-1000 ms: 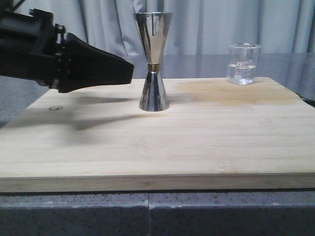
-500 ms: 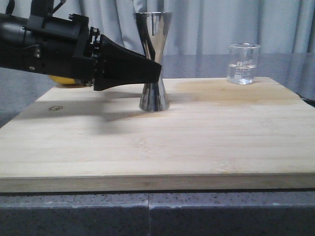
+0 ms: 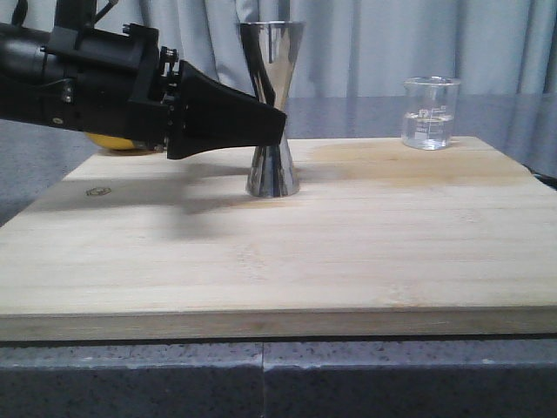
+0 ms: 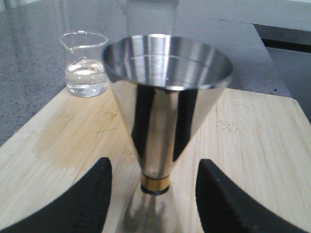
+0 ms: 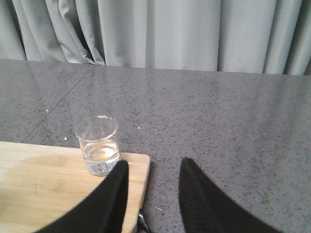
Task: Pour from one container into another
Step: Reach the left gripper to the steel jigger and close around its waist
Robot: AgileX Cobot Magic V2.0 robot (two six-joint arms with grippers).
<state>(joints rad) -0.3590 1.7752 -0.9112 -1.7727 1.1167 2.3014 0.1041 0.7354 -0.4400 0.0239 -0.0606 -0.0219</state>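
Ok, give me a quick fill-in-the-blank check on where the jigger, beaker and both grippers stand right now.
1. The left gripper has its fingers on either side of the jigger's ____.
2. The beaker holds a clear ____.
3. The right gripper is ____, holding nothing.
4. Both vessels stand on a ____ board.

Missing words: waist; liquid; open; wooden

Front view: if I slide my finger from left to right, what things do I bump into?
Left gripper → steel jigger → glass beaker, all over the wooden board.
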